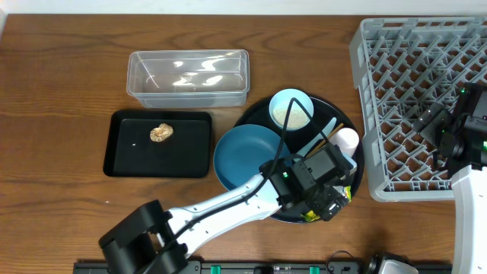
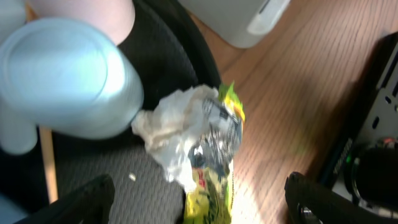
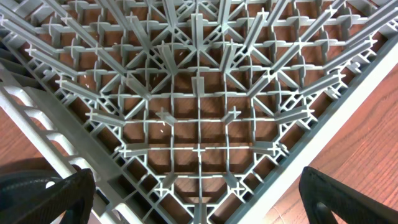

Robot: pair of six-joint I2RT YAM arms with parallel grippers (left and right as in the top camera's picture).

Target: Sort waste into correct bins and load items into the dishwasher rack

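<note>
With left hand [image 2: 199,200] spread wide, hovers over crumpled wad [image 2: 177,134] and yellow-green wrapper [image 2: 214,186] at 5 o'clock on round tray [image 1: 257,116], likely clearing waste first. Holds right hand [image 3: 199,199] wide above dishwasher rack [image 3: 199,93].

A brown wooden table [image 1: 61,91] with a visible grain carries everything. Toward the back sits a clear plastic tub [image 1: 187,53], and just in front of it, near but apart, a shallow black tray [image 1: 190,148]. To their right is a round black tray [image 1: 257,118], close against a big grey rack [image 1: 365,46] at the right end. A yellow-green wrapper [image 2: 211,186] lies at the round tray's rim, seemingly partly on the wood.
</note>
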